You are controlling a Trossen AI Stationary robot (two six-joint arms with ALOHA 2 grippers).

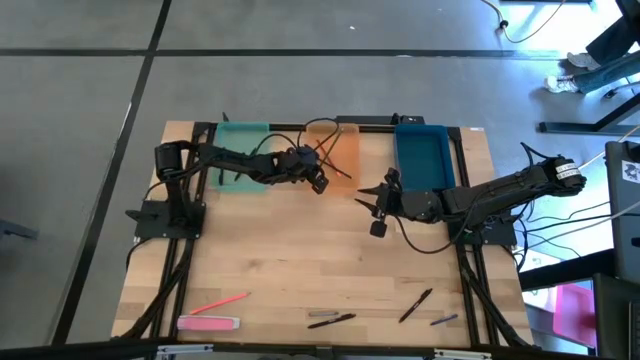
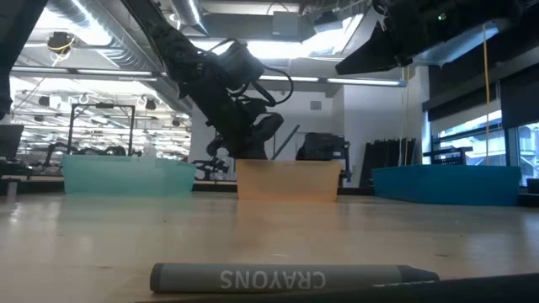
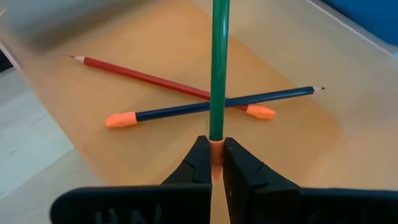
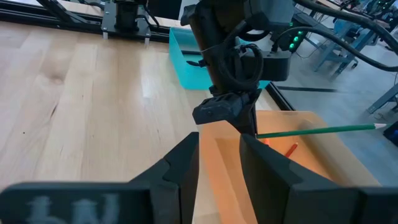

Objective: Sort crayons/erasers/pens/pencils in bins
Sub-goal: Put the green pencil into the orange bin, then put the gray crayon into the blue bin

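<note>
The wooden table [image 1: 300, 260] carries three bins along its far edge: the teal bin [image 1: 243, 150], the orange bin [image 1: 335, 150] in the middle and the blue bin [image 1: 425, 160]. The left arm reaches across from its side, and the left gripper [image 1: 318, 180] hangs over the near edge of the orange bin, its fingers [image 3: 202, 163] pressed tight on the orange eraser end of a green pencil [image 3: 217, 68], which sticks straight out ahead of them over the bin. Down inside that orange bin a red pencil [image 3: 155, 79] and a dark blue pencil [image 3: 230, 102] lie crossed on the floor of the tray, each with an orange eraser tip. The right arm waits near the front corner of the blue bin, the right gripper [image 1: 377, 212] above bare wood with its fingers [image 4: 180, 168] spread and nothing between them. Along the near edge of the table the rest is still unsorted: a pink eraser [image 1: 208, 323] by the left corner with a pink pencil [image 1: 220, 302] just behind it, then a grey crayon [image 2: 286, 278] and a black pen [image 1: 335, 321] near the middle, another black pen [image 1: 415, 305] lying aslant, and a short grey stick [image 1: 444, 320] to the right that I cannot identify from here.
</note>
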